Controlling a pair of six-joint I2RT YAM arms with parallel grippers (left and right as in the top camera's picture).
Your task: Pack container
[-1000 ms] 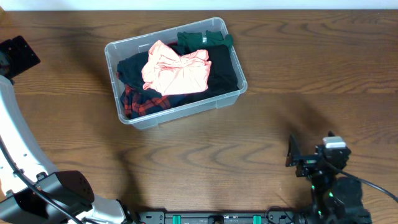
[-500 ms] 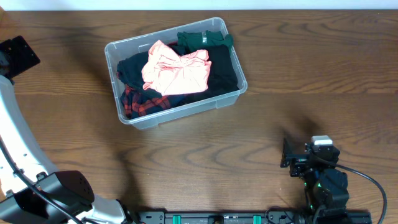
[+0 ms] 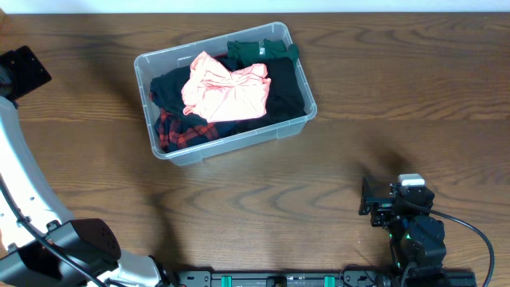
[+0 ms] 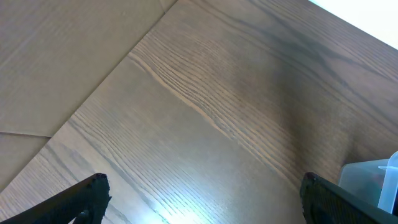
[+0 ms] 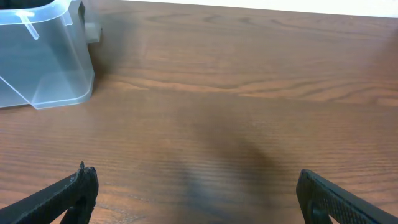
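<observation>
**Presently: both grippers spread wide, container full of clothes on the table**

Seen from above, we find the wooden table (image 3: 398, 96) filling nearly the whole picture, its grain running left to right. The white left arm (image 3: 24, 183) curves up along the left edge.

The container (image 3: 239, 139) stands on the table left of centre, toward the far edge. It is turned at a slight angle, so that its right end lies farther back than its left. It holds clothes:

- A black garment (image 3: 285, 94) covers most of the inside.
- A pink garment (image 3: 225, 88) lies crumpled on top of it, about in the middle.
- A red-and-black plaid cloth (image 3: 179, 133) shows at the near left corner.
- A dark green garment (image 3: 259, 50) is tucked into the far right corner.

The left gripper (image 4: 204, 183) has its fingers spread far apart and grips nothing. In its wrist view we see table wood between them and a corner of the container at the lower right edge.

The right gripper (image 5: 196, 177) is likewise spread and grips nothing. From above it sits low on the right side near the front edge, well apart from the container. Its wrist view shows a rounded corner of the container at the upper left.
</observation>
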